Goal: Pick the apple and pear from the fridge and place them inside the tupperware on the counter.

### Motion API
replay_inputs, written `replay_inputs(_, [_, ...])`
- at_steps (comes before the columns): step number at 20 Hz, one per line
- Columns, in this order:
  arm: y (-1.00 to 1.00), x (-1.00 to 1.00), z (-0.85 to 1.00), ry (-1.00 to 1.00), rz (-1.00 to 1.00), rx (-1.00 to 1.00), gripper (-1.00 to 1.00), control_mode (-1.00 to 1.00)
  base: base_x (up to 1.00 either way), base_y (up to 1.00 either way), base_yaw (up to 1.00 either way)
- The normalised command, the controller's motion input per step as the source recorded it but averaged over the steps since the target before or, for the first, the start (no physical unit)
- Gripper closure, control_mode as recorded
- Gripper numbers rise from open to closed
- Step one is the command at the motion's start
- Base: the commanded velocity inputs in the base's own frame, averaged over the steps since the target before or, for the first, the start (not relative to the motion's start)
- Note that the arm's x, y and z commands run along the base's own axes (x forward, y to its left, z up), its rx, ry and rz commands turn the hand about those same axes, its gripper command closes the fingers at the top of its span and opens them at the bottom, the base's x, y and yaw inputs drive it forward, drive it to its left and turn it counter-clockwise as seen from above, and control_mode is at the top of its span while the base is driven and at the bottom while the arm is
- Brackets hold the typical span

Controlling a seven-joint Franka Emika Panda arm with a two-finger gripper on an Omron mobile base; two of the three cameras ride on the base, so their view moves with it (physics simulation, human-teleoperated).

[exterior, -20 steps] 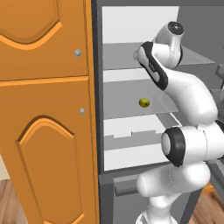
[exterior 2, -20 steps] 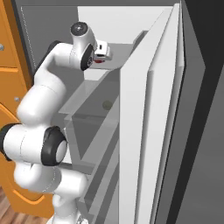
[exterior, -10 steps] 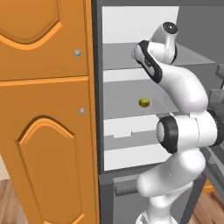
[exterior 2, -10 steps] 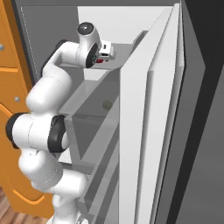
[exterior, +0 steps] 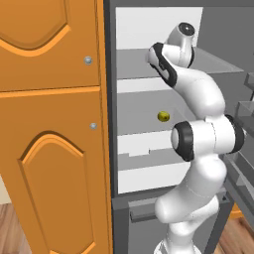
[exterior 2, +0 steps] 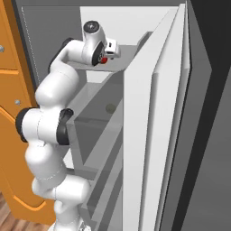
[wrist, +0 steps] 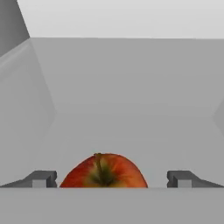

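Note:
The red apple [wrist: 103,171] lies on the fridge's upper grey shelf [wrist: 131,100], between my gripper's [wrist: 111,179] two fingertips [wrist: 43,178]. The gripper is open, with a gap on each side of the fruit. In the right base view the apple [exterior 2: 104,59] peeks out red just under the hand [exterior 2: 109,48]. The yellow-green pear [exterior: 163,116] rests on the shelf below, and looks faint through the glass in the right base view [exterior 2: 110,108]. The grey fridge [exterior: 149,30] stands open with its white interior showing. The tupperware and counter are out of view.
Orange wooden cabinet doors [exterior: 49,149] with round silver knobs stand left of the fridge. The open fridge door [exterior 2: 153,135] with its racks rises close on the arm's right. A white drawer [exterior: 149,149] sits under the pear's shelf.
The arm has reached a little deeper over the upper shelf, its elbow swinging in closer to the fridge. The pear has not moved.

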Motion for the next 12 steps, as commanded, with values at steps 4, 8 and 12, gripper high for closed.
replay_inputs(4, [0.0,0.21,-0.25,0.01,0.0,0.0,-1.0,-1.0,0.0,0.0,0.0])
replay_inputs(8, [0.0,0.0,-0.51,0.05,0.0,0.0,1.0,-1.0,0.0,0.0,0.0])
replay_inputs(12, [0.0,-0.04,-0.69,0.05,0.0,0.0,1.0,-1.0,0.0,0.0,0.0])
